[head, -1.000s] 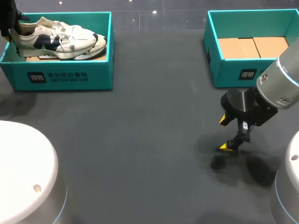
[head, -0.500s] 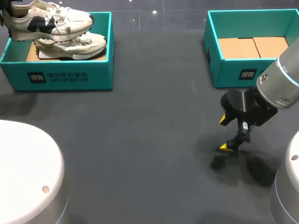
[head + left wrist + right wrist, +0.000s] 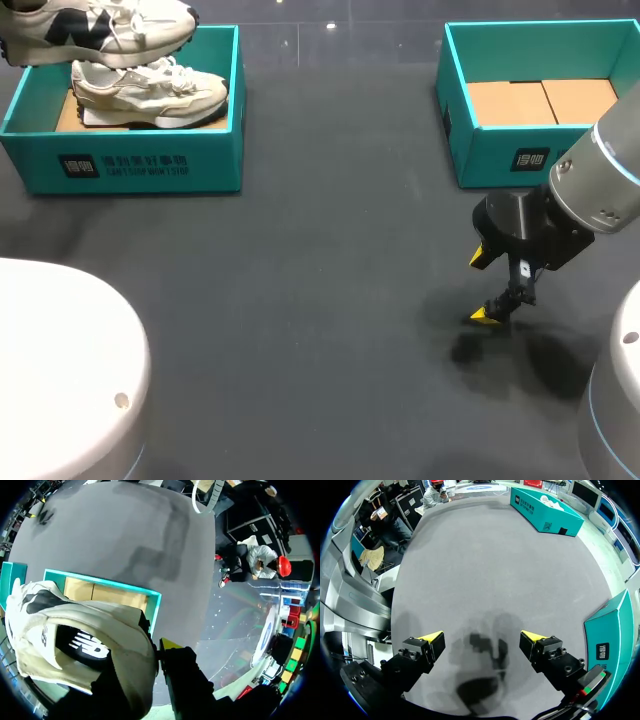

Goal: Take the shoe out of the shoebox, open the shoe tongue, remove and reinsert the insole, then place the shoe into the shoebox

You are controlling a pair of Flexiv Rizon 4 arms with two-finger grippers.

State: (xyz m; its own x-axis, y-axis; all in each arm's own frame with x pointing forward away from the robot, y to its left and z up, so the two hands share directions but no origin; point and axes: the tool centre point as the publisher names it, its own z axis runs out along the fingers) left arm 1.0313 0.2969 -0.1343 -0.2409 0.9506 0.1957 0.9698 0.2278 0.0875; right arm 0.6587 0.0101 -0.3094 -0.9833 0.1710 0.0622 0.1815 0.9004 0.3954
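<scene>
Two shoes at the far left. Above the left shoebox (image 3: 120,165), hanging clear of it, the upper shoe (image 3: 100,25): long axis across the head view, toe toward the table's middle, heel toward the side where the left arm comes in. Inside that box, the lower shoe (image 3: 150,92), parallel, toe the same way. Out of the head view, the left gripper (image 3: 159,652); in its own wrist view, clamped on the upper shoe at the heel collar, one yellow tip outside the heel, the other hidden by the shoe, so a grip judged rather than fully seen. Bare table (image 3: 300,300) between. Further right, the right gripper (image 3: 483,287), low over the table, spread wide, holding nothing, near the right shoebox (image 3: 500,160), well apart from the shoe. Likely next: carrying the shoe toe-first toward the middle, within the right gripper's reach.
</scene>
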